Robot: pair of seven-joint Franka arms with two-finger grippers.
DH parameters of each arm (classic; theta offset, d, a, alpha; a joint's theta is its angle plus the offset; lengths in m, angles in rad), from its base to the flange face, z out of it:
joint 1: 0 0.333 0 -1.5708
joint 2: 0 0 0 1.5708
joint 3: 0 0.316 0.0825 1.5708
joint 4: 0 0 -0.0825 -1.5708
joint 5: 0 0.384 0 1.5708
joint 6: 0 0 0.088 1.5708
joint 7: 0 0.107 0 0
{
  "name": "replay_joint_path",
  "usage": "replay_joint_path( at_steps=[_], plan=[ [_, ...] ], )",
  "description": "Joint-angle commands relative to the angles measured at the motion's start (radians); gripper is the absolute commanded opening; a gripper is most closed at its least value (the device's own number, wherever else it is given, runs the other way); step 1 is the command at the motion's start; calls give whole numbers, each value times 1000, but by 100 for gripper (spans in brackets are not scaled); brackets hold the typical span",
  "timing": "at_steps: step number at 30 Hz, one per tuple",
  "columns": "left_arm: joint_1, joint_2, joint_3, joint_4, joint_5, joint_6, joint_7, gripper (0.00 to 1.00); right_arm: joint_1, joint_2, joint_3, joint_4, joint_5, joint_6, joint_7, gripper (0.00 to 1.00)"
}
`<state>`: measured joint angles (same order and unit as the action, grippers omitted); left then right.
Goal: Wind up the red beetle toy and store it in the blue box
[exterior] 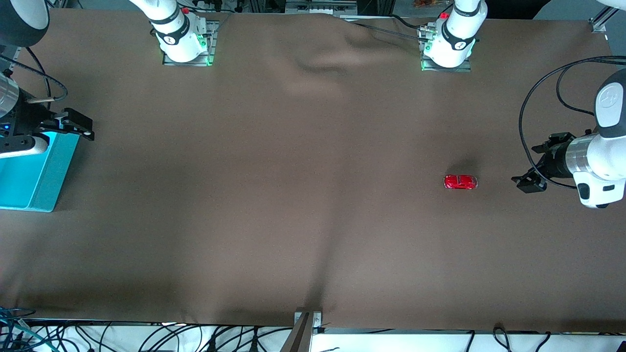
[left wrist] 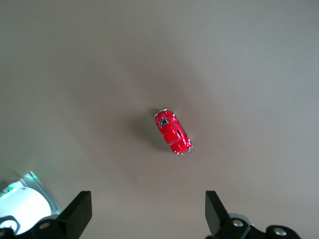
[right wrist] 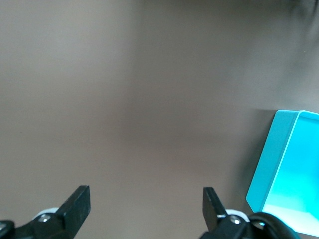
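Note:
The red beetle toy (exterior: 460,182) (left wrist: 173,132) stands alone on the brown cloth toward the left arm's end of the table. My left gripper (exterior: 530,165) (left wrist: 148,209) hangs open a short way from it, at the table's end, with nothing between its fingers. The blue box (exterior: 34,171) (right wrist: 271,164) sits at the right arm's end of the table, and what shows of its inside is bare. My right gripper (exterior: 78,126) (right wrist: 146,204) is open and empty, over the box's corner nearest the bases.
A brown cloth (exterior: 293,195) covers the whole table, with a raised wrinkle (exterior: 318,63) between the two arm bases (exterior: 183,41) (exterior: 447,46). A metal bracket (exterior: 307,322) and cables (exterior: 146,337) line the edge nearest the front camera.

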<state>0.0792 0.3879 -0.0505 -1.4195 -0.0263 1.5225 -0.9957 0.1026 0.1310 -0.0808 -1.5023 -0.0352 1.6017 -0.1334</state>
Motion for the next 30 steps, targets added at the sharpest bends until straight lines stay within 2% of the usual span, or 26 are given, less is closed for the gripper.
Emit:
replay_joint_path(
  at_steps=[1, 10, 22, 30],
  plan=[
    [27, -6, -5, -84, -30, 93, -110, 100, 2, 1, -5, 13, 12, -5, 21, 100],
    [27, -6, -8, -211, -32, 182, -271, 100, 3, -1, 0, 13, 12, -5, 83, 100],
    [27, -11, -8, -436, -32, 435, -451, 100, 5, -1, 0, 13, 12, -5, 74, 100],
    [17, -12, -14, -513, -32, 519, -521, 100, 5, -1, 0, 13, 11, -3, 74, 100]
  ],
)
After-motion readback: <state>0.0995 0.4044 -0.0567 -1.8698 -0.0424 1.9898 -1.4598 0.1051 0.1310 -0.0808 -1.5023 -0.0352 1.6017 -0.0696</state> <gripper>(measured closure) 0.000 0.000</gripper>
